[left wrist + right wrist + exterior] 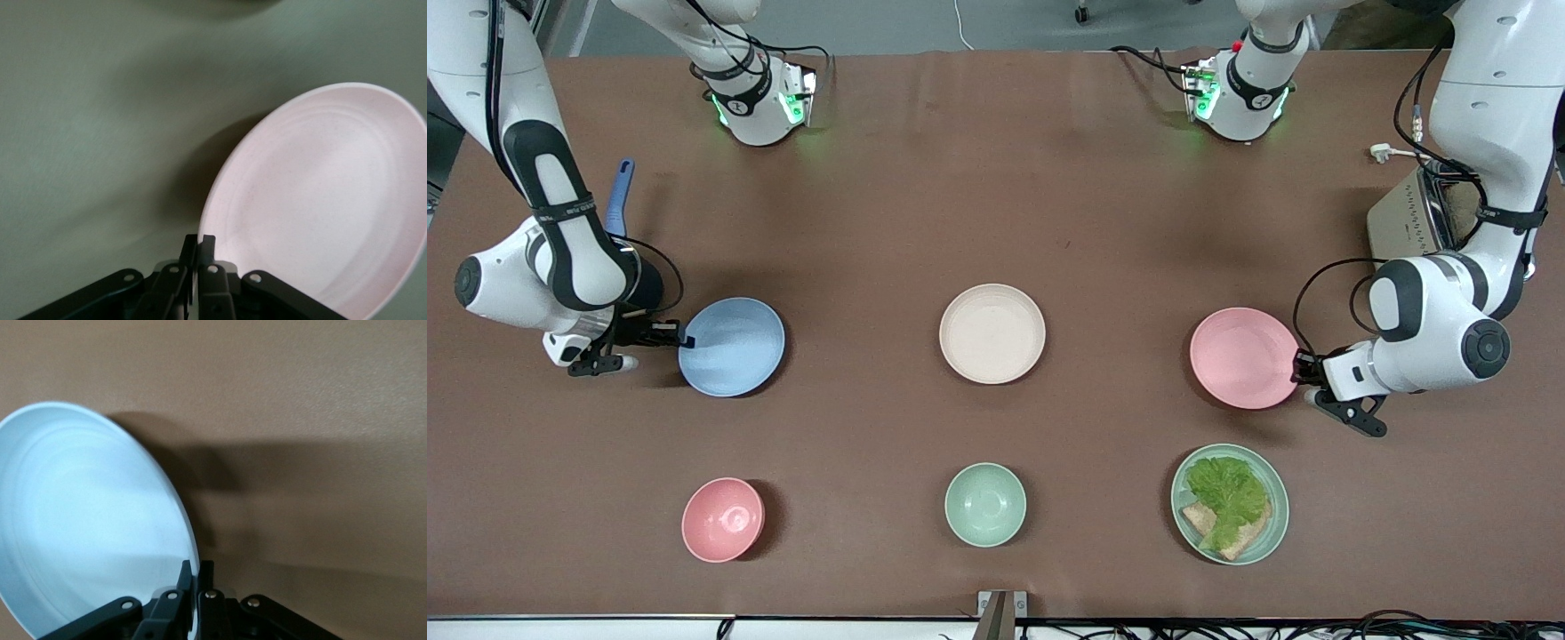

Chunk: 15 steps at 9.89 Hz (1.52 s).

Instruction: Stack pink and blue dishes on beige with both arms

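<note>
in the front view, the right gripper is clamped on the rim of the blue plate, at the edge toward the right arm's end of the table. the plate looks tipped, casting a shadow on the brown table. the left gripper is clamped on the rim of the pink plate, at the edge toward the left arm's end. between the two plates, well apart from both, the beige plate lies flat at the middle of the table. nearer the camera stand a pink bowl, a green bowl and a green plate carrying lettuce and bread. a toaster sits by the left arm, and a blue handle shows beside the right arm.

in the left wrist view, the left gripper's fingers are closed together on the pink plate's rim, one inside the dish and one outside. the plate is tilted up, with a dark shadow under its raised edge.

in the right wrist view, the right gripper's fingers pinch the blue plate's rim the same way. the plate is tilted up from the table and throws a shadow beside it.
</note>
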Available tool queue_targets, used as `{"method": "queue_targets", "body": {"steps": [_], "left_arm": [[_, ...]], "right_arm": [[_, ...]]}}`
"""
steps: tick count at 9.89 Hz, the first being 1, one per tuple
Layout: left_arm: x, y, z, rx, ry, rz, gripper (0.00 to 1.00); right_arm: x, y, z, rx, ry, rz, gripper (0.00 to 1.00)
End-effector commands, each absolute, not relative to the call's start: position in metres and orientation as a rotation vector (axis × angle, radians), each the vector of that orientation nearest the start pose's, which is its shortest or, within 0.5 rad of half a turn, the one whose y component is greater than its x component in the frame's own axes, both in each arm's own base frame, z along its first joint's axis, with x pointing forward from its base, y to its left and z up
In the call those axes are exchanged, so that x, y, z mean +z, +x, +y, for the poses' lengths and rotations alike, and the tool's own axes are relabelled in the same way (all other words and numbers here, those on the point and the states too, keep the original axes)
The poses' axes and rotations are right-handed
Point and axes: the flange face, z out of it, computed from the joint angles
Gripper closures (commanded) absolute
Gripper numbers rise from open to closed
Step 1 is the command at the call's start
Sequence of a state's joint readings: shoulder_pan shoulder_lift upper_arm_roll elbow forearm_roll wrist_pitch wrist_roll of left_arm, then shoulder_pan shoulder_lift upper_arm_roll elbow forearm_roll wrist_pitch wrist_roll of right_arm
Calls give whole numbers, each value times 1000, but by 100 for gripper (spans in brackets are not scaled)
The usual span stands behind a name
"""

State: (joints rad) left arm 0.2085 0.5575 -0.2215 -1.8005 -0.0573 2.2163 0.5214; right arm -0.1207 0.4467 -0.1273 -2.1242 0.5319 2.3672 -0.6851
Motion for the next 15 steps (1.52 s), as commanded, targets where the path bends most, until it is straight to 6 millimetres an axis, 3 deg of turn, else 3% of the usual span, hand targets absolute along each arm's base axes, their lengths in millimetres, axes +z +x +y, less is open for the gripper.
{"method": "queue_targets", "body": {"steps": [1, 2, 4, 6, 7, 8, 10, 11, 14, 15], "left_arm": [[290, 632, -71, 219, -3280, 640, 100], [307, 630, -104, 264, -3303, 562, 100], [318, 613, -180, 325, -3325, 405, 100], [320, 590, -263, 345, -3297, 240, 100], [321, 573, -308, 354, -3282, 176, 100], [314, 561, -341, 347, -3267, 128, 100], [280, 536, -393, 285, -3286, 41, 100], [258, 528, -409, 242, -3281, -1, 100], [212, 524, -422, 149, -3271, 0, 99], [212, 522, -426, 145, -3269, -6, 86]], "right_arm": [[199, 534, -141, 64, -2769, -35, 100], [227, 542, -150, 55, -2745, -32, 100], [277, 559, -181, 56, -2706, -26, 100], [314, 577, -179, 131, -2694, 50, 100], [333, 588, -166, 189, -2712, 105, 100], [343, 595, -147, 239, -2718, 169, 100], [349, 604, -97, 285, -2710, 240, 100], [356, 609, -70, 286, -2708, 291, 100], [360, 617, 16, 283, -2717, 404, 100], [368, 616, 44, 273, -2769, 442, 100]]}}
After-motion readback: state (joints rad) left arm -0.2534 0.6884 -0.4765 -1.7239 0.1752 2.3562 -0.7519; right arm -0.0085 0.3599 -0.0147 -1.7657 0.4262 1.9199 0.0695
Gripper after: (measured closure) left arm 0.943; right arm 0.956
